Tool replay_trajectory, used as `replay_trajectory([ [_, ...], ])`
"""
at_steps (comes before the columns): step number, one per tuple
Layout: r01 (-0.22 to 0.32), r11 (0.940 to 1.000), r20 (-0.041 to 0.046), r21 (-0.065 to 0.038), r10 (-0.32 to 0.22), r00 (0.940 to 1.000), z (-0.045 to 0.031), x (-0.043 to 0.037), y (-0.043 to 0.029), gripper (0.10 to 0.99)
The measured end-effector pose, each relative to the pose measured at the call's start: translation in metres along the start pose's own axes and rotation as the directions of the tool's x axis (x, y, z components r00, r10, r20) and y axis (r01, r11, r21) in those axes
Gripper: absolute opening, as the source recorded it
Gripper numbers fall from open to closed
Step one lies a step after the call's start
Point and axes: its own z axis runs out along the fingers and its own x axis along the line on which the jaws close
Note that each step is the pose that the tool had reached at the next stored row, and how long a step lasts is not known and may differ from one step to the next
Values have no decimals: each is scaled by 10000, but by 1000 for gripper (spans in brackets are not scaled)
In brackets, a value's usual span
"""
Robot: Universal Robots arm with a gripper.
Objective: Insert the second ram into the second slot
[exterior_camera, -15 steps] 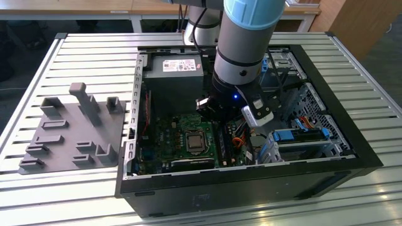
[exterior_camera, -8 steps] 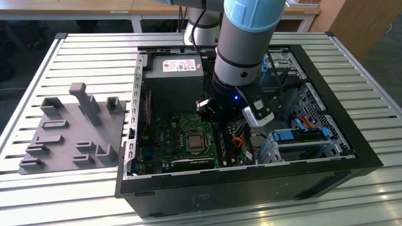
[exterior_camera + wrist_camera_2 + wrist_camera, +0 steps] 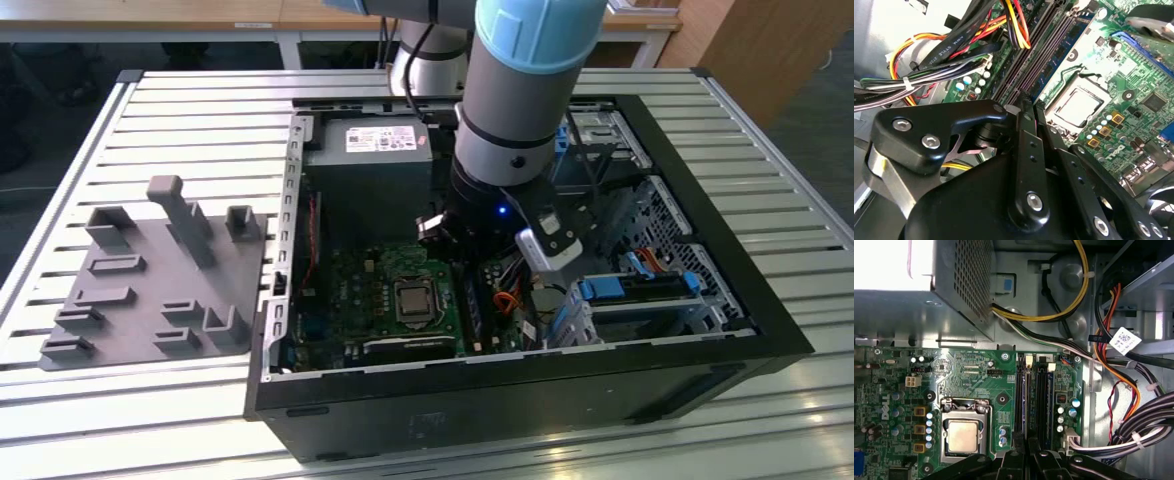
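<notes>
Hand [image 3: 1027, 452] low, fingers together, tips on the second ram [image 3: 1025, 390]; it stands in the second slot [image 3: 1019, 407], at the CPU socket's [image 3: 407, 300] 3 o'clock in the exterior view; seating step, likely; wants even downward pressure.

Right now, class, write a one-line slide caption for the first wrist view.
Gripper hovering over the memory slots, with the CPU socket alongside.

My arm [image 3: 514, 110] stands nearly upright, and its wrist [image 3: 497, 215] hangs above the CPU socket [image 3: 414, 297], a little toward the exterior view's right of it. My pincer [image 3: 1029, 104] points straight down, low and just beside that socket, with its two black fingertips drawn together.
</notes>
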Motion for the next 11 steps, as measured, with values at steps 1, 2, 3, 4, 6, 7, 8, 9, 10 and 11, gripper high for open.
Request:
replay_trajectory([
  [1, -11, 10000, 0, -18, 11, 10000, 5, 0, -1, 141],
  [2, -20, 10000, 0, -44, 20, 10000, 9, 0, -1, 141],
  [3, -23, 10000, 1, -70, 23, 10000, 14, 0, 0, 141],
  [4, -26, 10000, 3, -88, 26, 10000, 18, 0, 0, 141],
  [6, -27, 10000, 2, -91, 27, 10000, 26, 0, -1, 141],
  [7, -27, 10000, 2, -90, 27, 10000, 28, 0, -2, 141],
  [8, -28, 10000, 1, -89, 28, 10000, 30, 0, -3, 141],
  [9, -30, 10000, 2, -90, 30, 10000, 33, -1, -4, 141],
  [10, -35, 10000, 2, -91, 35, 10000, 36, -1, -5, 141],
  [11, -41, 10000, 2, -91, 41, 10000, 36, -1, -10, 141],
])
